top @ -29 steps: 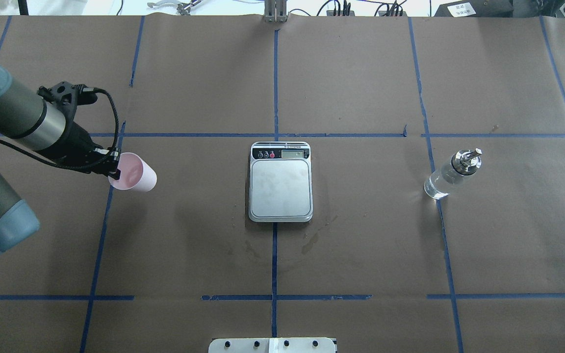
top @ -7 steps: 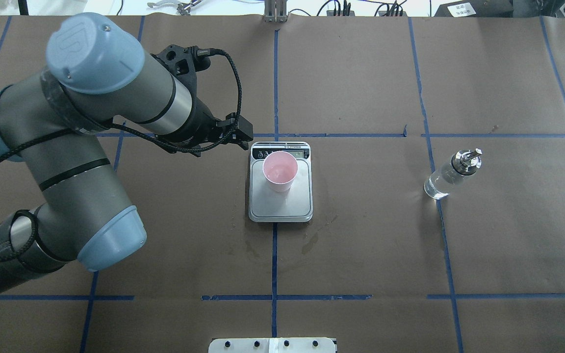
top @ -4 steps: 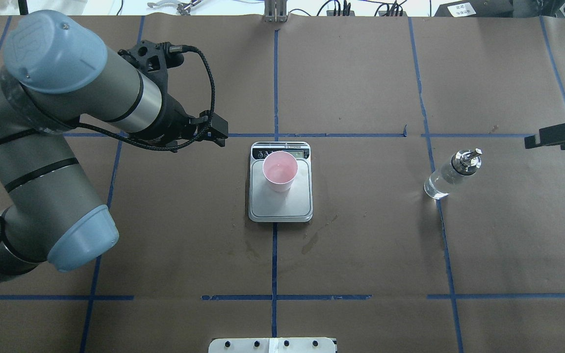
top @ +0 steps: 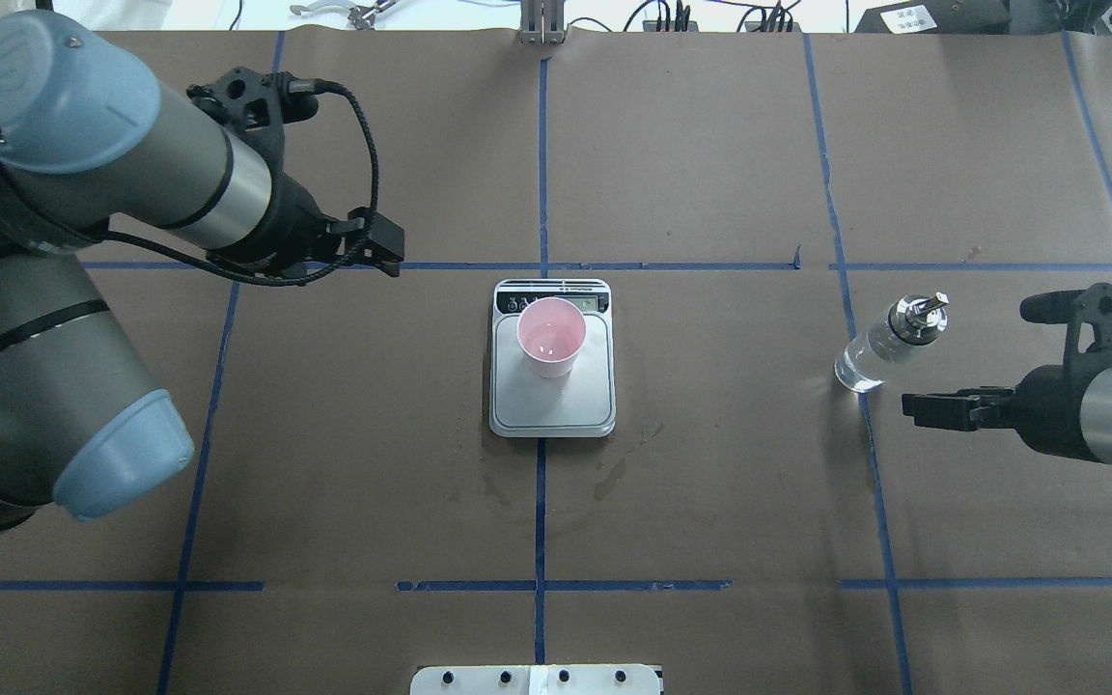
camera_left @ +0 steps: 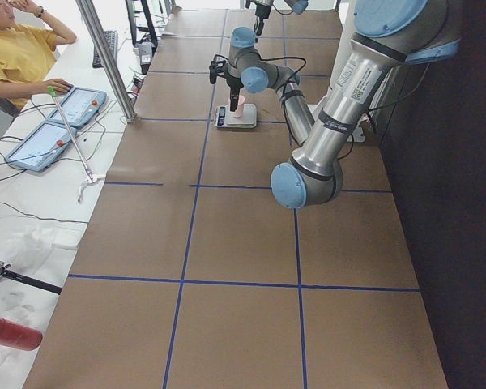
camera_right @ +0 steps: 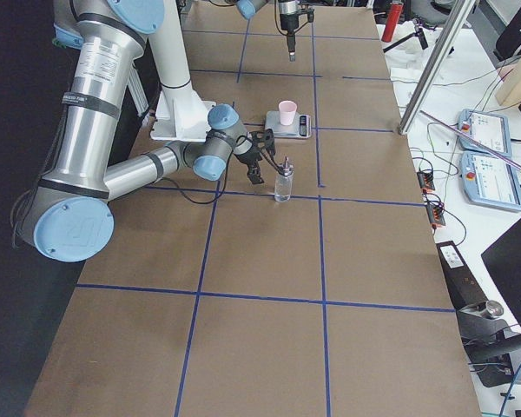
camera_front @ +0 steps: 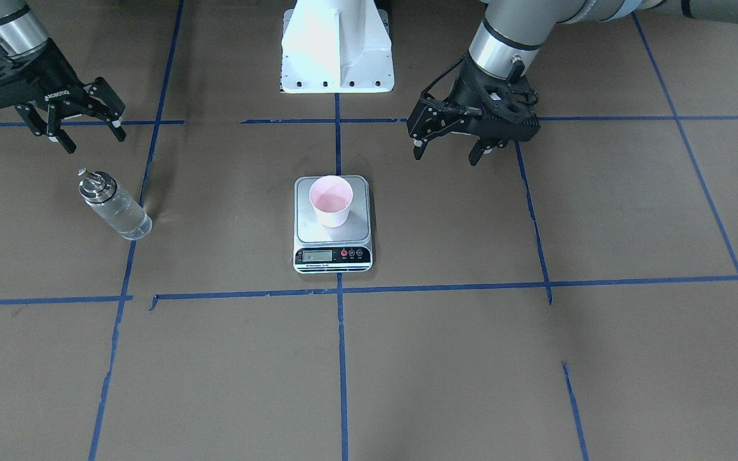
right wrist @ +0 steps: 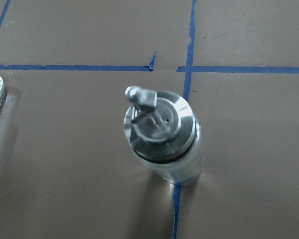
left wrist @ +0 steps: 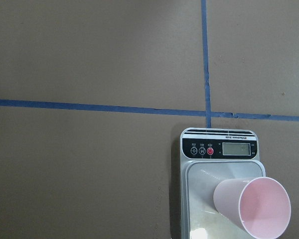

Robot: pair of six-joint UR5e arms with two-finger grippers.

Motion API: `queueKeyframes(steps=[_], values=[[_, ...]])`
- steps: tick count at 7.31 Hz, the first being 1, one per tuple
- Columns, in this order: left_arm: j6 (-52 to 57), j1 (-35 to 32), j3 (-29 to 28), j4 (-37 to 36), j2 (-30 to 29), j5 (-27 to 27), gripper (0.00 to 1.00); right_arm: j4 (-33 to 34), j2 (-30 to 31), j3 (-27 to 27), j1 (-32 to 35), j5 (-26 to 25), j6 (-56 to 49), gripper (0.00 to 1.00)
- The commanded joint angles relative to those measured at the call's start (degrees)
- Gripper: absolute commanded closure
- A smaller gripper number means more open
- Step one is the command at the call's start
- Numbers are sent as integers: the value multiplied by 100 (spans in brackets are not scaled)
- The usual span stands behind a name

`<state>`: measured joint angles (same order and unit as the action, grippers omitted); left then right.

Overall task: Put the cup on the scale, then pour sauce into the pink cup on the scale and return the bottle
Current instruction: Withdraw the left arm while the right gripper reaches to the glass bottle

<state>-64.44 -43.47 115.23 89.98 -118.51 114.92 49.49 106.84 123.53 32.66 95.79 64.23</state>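
Note:
The pale pink cup [top: 550,338] stands upright on the steel scale [top: 556,410] at the table's middle; both show in the front view, cup [camera_front: 331,200] on scale [camera_front: 334,256], and in the left wrist view, cup [left wrist: 254,206]. My left gripper [camera_front: 446,152] is open and empty, apart from the scale on my left; it also shows overhead [top: 382,249]. The glass bottle [top: 889,345] with clear sauce stands on the right. My right gripper [camera_front: 92,139] is open and empty, close to the bottle [camera_front: 113,208] without touching. The right wrist view looks down on the bottle's spout [right wrist: 162,132].
Brown paper with blue tape lines covers the table. The white robot base plate [camera_front: 337,45] stands at the robot's edge. A metal post [camera_right: 434,61], tablets [camera_right: 495,165] and an operator [camera_left: 20,53] are past the far edge.
My left gripper has let go of the cup on the scale and drawn back to my left. My right arm has come into view and moved in beside the bottle.

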Motion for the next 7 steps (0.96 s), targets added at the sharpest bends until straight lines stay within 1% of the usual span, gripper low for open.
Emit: queueKeyframes(steps=[1,2,3,4,5,6,7], values=[[1417,-572,280,-33,939,-5,0,-1,-13,-144,-487,-997,55,3],[2365,-888,307,-16,1317,4,0,-36,-31,-224,-793,-1645,55,1],[3297,-1266,281,10,1626,56,0,-53,-40,-294,-831,-1782,55,1],[3794,-1600,203,28,1812,74,0,-80,-66,-382,-831,-1800,64,1],[4434,-2239,-94,46,1857,274,0,-80,-84,-417,-822,-2097,247,1],[5232,-2811,-610,63,1857,1077,0,-89,-93,-479,-831,-2352,622,1],[6163,-3417,-1111,63,1857,1433,0,-89,-145,-488,-831,-2537,670,1]])
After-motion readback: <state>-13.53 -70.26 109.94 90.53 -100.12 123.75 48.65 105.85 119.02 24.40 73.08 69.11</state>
